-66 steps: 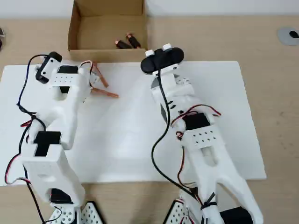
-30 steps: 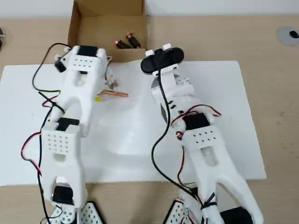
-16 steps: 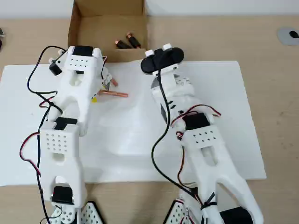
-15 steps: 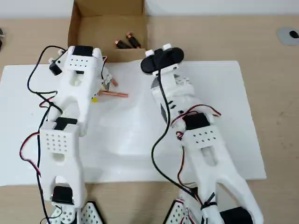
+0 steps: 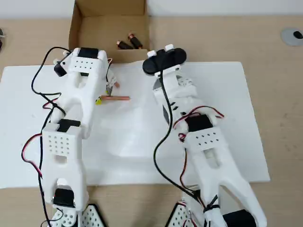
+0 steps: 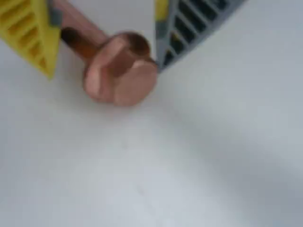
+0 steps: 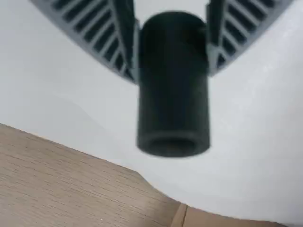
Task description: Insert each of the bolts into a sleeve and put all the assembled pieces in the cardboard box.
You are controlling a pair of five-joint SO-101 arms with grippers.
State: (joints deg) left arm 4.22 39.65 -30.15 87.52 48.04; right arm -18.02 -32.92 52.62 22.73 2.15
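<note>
A copper bolt (image 5: 118, 98) lies flat on the white mat (image 5: 227, 118), just in front of the cardboard box (image 5: 75, 33). My left gripper (image 5: 105, 93) is down over one end of it. Up close, the yellow finger (image 6: 28, 33) touches the bolt's (image 6: 124, 78) shaft and the grey finger (image 6: 189, 23) touches its hex head, but my left gripper (image 6: 103, 61) is still open around it. My right gripper (image 7: 171, 75) is shut on a black sleeve (image 7: 173, 90), held low over the mat's far edge. In the high view it sits hidden under the black wrist camera (image 5: 164, 60).
Two assembled dark pieces with copper heads (image 5: 129, 42) lie in the box's right front corner. Bare wooden table (image 7: 71, 189) shows past the mat edge. The mat is open between the two arms and to the right.
The left arm swung in from the left and came down over the bolt. The bolt turned from slanted to level and slid slightly toward the arms. The right arm stayed still.
</note>
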